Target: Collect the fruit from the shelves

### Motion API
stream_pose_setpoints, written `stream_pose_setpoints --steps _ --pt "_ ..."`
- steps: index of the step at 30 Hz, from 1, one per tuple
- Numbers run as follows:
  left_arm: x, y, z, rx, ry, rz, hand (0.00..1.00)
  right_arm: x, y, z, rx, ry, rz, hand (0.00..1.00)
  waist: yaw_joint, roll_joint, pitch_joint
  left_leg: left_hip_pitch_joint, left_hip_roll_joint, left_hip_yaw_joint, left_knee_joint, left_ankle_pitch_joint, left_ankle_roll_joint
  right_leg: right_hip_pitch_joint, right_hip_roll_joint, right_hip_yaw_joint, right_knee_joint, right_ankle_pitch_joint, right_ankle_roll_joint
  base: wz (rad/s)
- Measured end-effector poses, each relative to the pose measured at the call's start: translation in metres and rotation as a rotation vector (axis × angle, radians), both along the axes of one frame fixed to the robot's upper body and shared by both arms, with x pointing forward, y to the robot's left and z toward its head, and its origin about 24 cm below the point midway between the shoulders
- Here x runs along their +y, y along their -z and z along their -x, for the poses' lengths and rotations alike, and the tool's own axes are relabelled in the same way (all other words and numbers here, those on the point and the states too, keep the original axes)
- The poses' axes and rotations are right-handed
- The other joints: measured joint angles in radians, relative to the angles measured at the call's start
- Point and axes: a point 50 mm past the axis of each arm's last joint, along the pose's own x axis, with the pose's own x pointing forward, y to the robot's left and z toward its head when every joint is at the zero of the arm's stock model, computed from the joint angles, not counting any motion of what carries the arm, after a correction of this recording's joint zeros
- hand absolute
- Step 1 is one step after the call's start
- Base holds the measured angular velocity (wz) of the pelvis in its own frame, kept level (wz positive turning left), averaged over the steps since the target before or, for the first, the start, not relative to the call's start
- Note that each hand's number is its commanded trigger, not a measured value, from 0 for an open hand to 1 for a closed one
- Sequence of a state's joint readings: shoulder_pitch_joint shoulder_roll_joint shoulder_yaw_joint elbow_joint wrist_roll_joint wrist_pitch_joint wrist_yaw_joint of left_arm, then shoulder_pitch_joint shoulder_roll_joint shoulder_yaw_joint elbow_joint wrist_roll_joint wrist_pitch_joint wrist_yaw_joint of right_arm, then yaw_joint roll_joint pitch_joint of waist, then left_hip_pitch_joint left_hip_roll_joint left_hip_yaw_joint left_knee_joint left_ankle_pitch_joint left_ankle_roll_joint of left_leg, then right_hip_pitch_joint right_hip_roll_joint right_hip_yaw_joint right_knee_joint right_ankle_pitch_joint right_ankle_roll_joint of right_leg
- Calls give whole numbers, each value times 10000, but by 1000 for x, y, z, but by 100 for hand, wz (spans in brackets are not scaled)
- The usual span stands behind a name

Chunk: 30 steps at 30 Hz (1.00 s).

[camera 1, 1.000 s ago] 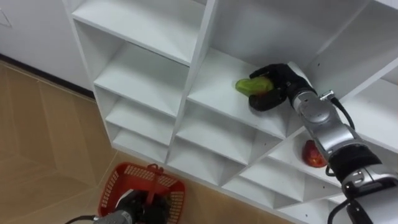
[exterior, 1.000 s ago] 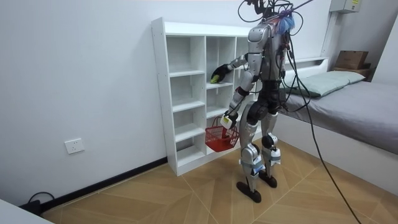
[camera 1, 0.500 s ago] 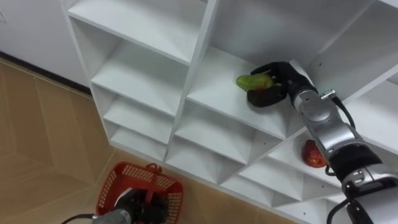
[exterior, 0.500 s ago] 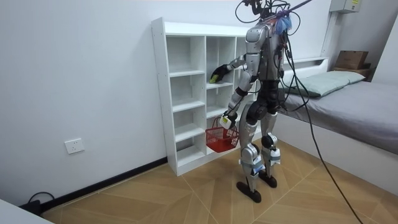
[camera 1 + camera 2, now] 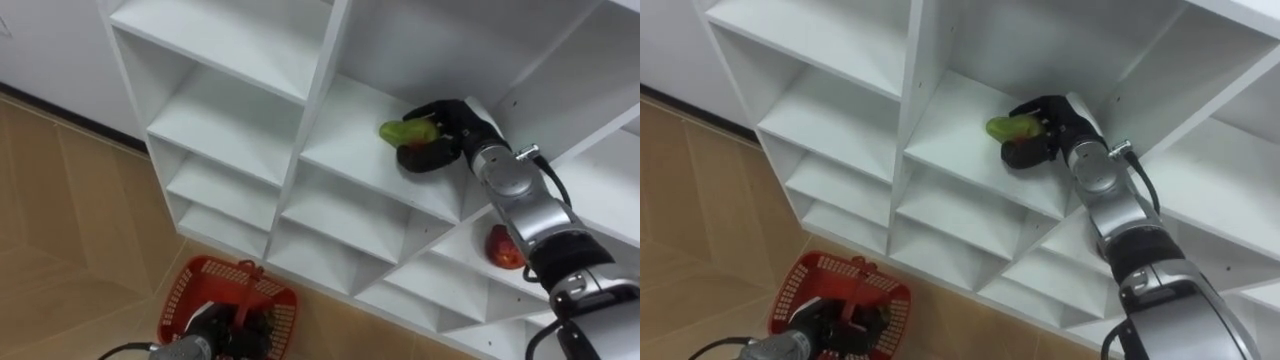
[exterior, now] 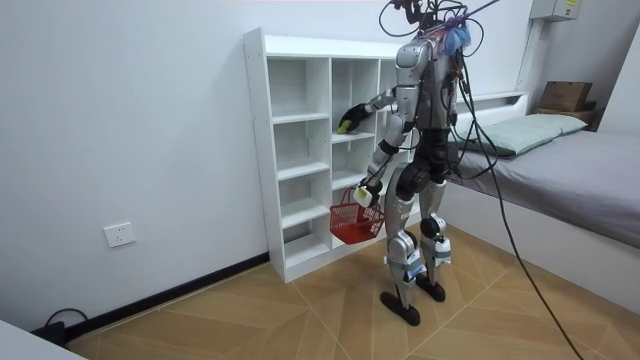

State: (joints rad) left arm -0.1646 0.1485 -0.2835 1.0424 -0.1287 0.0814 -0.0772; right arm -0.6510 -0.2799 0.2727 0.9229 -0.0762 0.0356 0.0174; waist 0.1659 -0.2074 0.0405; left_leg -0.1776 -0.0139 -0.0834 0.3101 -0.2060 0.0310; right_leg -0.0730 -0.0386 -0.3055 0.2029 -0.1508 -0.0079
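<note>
1. Red basket [image 5: 180, 300] by the closet's [image 5: 230, 125] bottom edge, left hand [image 5: 215, 335] curled round its handle.
2. Green fruit [image 5: 403, 131] near a middle shelf's centre, right hand's [image 5: 447, 128] fingers wrapped round it.
3. Red fruit [image 5: 503, 248] 1 shelf lower, right column.

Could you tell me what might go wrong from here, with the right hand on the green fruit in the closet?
1. The right hand is curled round one end of the green fruit on the shelf, and much of the fruit sticks out past the fingers. It may slip loose as it is drawn out.
2. The red basket hangs from the left hand, far below and off to the side. A dropped fruit would probably hit the floor.
</note>
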Motion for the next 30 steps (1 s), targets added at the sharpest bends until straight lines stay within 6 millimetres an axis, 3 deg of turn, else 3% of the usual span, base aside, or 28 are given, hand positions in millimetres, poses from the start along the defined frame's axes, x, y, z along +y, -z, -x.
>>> stream_pose_setpoints --steps 5,11,21,30 --pt "-3 0 0 19 152 8 100 4 -3 1 -276 -280 219 100 -83 156 -54 3 -2 13 27 0 0 4 -4 12 1 0 0 0" --pt "-11 2 2 28 151 279 100 19 1 17 -732 -1040 162 100 -234 532 -175 161 -2 42 -49 5 3 106 -26 40 12 -5 9 -1" --pt "-18 4 6 -22 136 449 100 38 9 41 -1003 -1904 -728 100 -309 886 -196 475 39 528 -310 25 36 112 -67 555 8 -21 33 -16" --pt "-25 6 11 -51 59 757 100 64 15 70 -880 -2911 -1887 100 -858 1319 -272 498 67 858 -411 54 54 -27 -49 701 42 -9 25 -8"
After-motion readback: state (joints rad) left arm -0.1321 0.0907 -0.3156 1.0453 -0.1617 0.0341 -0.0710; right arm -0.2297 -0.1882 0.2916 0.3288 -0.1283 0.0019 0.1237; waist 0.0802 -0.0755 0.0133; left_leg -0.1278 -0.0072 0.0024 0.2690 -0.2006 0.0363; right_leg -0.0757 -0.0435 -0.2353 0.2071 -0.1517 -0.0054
